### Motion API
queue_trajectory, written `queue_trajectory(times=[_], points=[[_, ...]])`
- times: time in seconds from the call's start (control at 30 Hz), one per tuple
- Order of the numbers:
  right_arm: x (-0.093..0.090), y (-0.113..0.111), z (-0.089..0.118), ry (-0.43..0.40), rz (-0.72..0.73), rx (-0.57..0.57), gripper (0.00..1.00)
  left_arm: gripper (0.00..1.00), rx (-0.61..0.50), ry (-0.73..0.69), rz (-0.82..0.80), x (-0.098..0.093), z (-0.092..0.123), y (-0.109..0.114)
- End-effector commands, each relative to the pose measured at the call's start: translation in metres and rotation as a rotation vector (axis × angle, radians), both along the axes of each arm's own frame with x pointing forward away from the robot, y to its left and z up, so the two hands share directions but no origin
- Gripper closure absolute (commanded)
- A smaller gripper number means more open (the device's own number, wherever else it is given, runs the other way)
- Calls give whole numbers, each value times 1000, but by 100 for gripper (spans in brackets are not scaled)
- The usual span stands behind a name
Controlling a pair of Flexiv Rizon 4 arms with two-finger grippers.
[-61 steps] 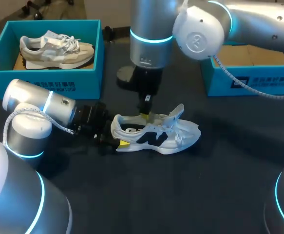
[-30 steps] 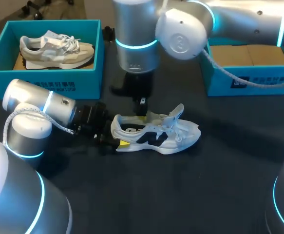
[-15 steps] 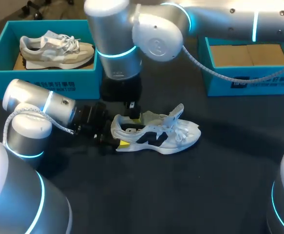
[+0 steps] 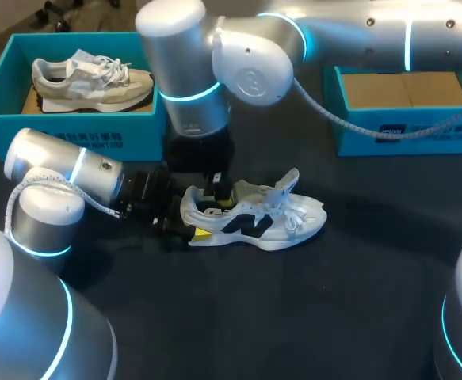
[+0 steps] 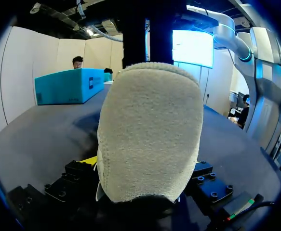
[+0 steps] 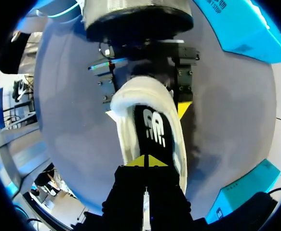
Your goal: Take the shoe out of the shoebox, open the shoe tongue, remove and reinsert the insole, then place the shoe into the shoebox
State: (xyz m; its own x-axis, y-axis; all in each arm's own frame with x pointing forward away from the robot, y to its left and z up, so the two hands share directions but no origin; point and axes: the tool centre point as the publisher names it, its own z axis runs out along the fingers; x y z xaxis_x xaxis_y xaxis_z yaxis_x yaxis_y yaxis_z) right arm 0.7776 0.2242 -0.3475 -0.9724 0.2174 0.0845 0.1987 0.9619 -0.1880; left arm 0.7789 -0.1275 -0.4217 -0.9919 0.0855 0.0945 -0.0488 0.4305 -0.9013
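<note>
My left gripper [image 4: 189,226] pinches the heel [image 5: 147,130] of the sneaker [image 4: 254,215] on the table [image 4: 294,317], filling its wrist view. My right wrist view shows the insole [image 6: 154,130] and my right gripper [image 6: 145,161], tips pressed together; overhead the gripper shows over the shoe's opening.

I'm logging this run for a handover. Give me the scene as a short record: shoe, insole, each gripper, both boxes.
shoe: white shoe on the table, outside both boxes
insole: insole inside the shoe
left gripper: left gripper shut on the heel
right gripper: right gripper tips shut, over the shoe's opening
left shoebox: left shoebox holds a beige shoe
right shoebox: right shoebox has no shoe
</note>
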Motion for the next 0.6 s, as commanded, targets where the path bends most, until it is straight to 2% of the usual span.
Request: queue_trajectory(times=[0.03, 0.33, 0.6], points=[[6, -6, -14, 18, -3, 12, 100, 100, 2, 0, 2, 0, -5, -1], [9, -10, -33, 48, -25, 24, 100, 100, 2, 0, 2, 0, -5, -1], [11, -19, -36, -20, -101, 30, 100, 100, 2, 0, 2, 0, -5, -1]])
